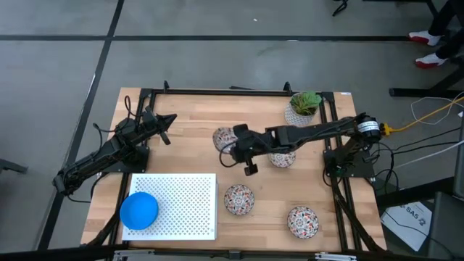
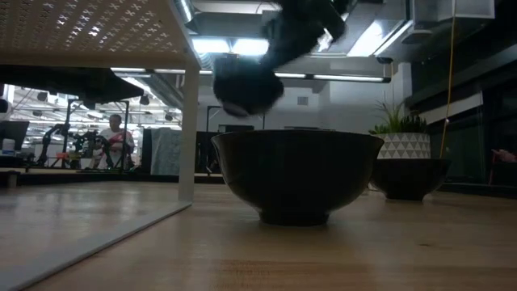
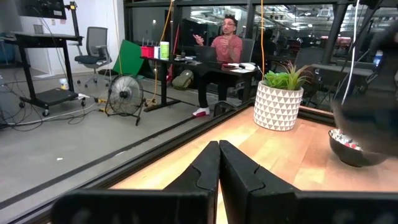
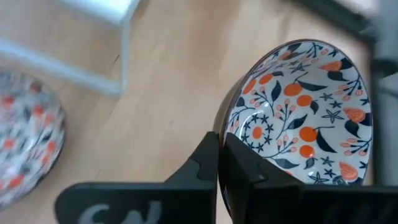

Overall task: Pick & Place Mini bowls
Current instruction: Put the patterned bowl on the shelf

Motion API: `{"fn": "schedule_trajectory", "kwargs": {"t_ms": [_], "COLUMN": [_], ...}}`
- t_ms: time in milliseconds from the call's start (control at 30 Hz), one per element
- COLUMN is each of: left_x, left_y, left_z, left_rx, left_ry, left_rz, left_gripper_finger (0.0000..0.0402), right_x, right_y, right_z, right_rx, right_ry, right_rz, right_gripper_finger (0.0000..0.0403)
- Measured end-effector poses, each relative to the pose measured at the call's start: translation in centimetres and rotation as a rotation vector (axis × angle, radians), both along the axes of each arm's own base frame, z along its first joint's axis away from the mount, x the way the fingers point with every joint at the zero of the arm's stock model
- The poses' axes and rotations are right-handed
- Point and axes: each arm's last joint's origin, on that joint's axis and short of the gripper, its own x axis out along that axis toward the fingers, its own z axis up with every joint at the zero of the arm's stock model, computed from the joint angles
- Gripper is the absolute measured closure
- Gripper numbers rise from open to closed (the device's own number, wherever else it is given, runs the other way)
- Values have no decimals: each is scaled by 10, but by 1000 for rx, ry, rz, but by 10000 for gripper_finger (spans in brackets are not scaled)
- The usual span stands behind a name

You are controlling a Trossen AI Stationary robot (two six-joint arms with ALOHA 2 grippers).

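Note:
A patterned mini bowl (image 4: pixel 298 118), white with red-and-blue flowers, is in my right gripper (image 4: pixel 219 146) near the table's middle (image 1: pixel 230 151); the gripper is shut on it. Three more patterned bowls stand on the wood: one (image 1: pixel 281 158) partly under the right arm, one (image 1: pixel 238 199) and one (image 1: pixel 302 221) toward the near edge. A bright blue bowl (image 1: pixel 139 210) sits on the white perforated rack (image 1: pixel 181 206). My left gripper (image 3: pixel 219 152) is shut and empty, waiting over the table's left far part (image 1: pixel 165 123). My right gripper pinches the patterned bowl's rim (image 4: pixel 229 115), one finger (image 4: pixel 245 168) on the inner side and one (image 4: pixel 199 162) on the outer wall. The bowl is tilted, its inside facing the wrist camera. In the low view a dark round shape (image 2: pixel 246 85) hangs under the gripper, clear of the table.
A white pot with a green plant (image 1: pixel 304 105) stands at the far right corner. The raised white rack fills the near left corner on thin legs (image 2: pixel 188 133). Bare wood lies between the rack and the near bowls. People sit in the room beyond the table (image 3: pixel 224 43).

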Motion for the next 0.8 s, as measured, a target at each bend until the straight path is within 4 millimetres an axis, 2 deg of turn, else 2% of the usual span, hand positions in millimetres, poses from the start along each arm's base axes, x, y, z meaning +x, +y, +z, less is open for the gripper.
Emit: {"fn": "schedule_trajectory", "kwargs": {"t_ms": [200,367,800], "left_x": [0,0,0], "left_y": [0,0,0], "left_z": [0,0,0], "left_rx": [0,0,0], "left_ry": [0,0,0], "left_rz": [0,0,0], "left_gripper_finger": [395,397,397], "right_x": [5,5,1], "right_y": [6,17,57], "right_z": [36,55,67], "right_rx": [-79,-102,-135], "right_ry": [-116,-176,-277], "right_rz": [-87,-102,-89], "right_gripper_finger": [392,392,389]}}
